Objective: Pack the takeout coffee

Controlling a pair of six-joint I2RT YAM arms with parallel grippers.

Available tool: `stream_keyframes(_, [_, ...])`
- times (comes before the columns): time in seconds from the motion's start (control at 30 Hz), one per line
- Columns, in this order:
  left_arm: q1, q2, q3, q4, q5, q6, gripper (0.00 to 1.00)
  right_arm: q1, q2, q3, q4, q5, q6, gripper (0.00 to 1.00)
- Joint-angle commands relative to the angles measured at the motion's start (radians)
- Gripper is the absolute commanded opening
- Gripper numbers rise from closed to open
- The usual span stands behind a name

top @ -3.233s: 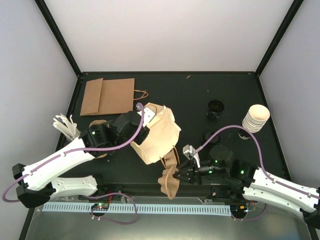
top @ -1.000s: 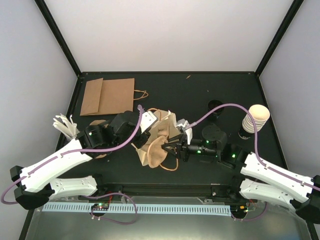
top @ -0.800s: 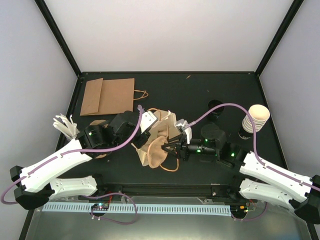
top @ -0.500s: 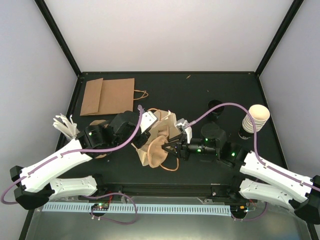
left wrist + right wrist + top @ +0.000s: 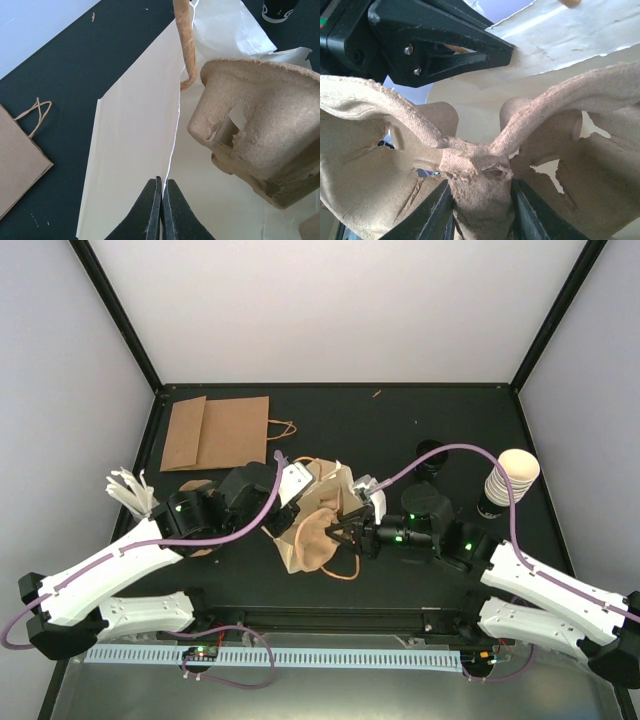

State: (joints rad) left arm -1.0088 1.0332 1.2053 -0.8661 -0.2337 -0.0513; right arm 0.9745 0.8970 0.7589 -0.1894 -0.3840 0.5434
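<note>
The cream-white paper cups stand nested in a stack at the right; no gripper touches them. My left gripper is shut on the edge of the cream paper bag and holds its mouth up; in the left wrist view its fingertips pinch the bag's edge. My right gripper is shut on a brown pulp cup carrier at the bag's mouth. The right wrist view shows the gripper clamping the carrier's centre post. The carrier shows over the bag's inside.
A flat brown paper bag lies at the back left. Black lids sit behind the right arm, another black piece by the cup stack. A bundle of white strips is at the left edge.
My right gripper has carried the pulp carrier from the table's front edge up and left to the bag's mouth. In the last second it barely moved.
</note>
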Motion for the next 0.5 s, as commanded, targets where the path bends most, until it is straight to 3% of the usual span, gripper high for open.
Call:
stream_keyframes(0.0, [0.004, -0.018, -0.002, 0.015, 0.014, 0.014, 0.02, -0.006, -0.006, 0.044, 0.001, 0.028, 0.028, 0.31])
stream_keyframes(0.47, [0.004, -0.036, 0.003, 0.003, 0.006, 0.019, 0.01, -0.005, 0.048, 0.157, -0.218, 0.146, -0.180, 0.31])
